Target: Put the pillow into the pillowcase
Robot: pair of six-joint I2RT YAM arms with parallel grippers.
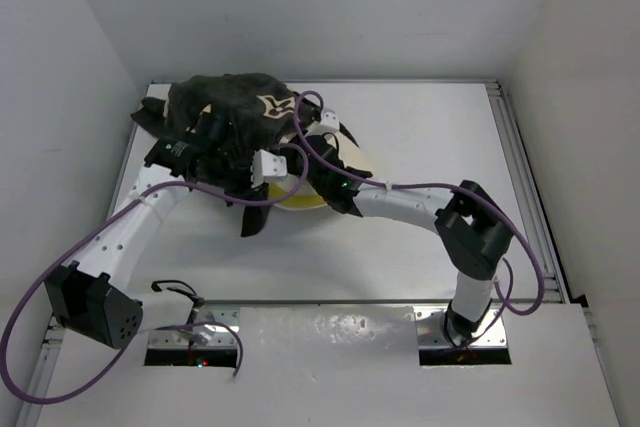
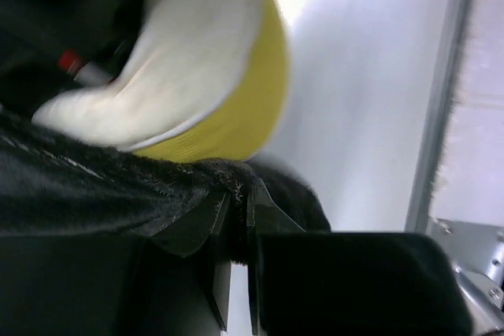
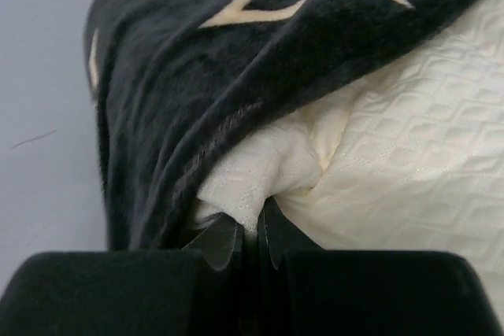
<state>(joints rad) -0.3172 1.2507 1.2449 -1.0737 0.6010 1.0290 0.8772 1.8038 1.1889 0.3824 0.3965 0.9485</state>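
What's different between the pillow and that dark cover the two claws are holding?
The pillow is cream with a quilted surface; the pillowcase is black plush with tan motifs. The right gripper pinches the pillow; the left gripper pinches the pillowcase. The pillowcase drapes over the pillow, which shows partly uncovered. Both are soft and bunched.

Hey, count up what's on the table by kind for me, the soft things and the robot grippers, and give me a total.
Cream pillow: 1
Black flowered pillowcase: 1
Grippers: 2 (left gripper shut on the pillowcase, right gripper shut on the pillow)
Total: 4
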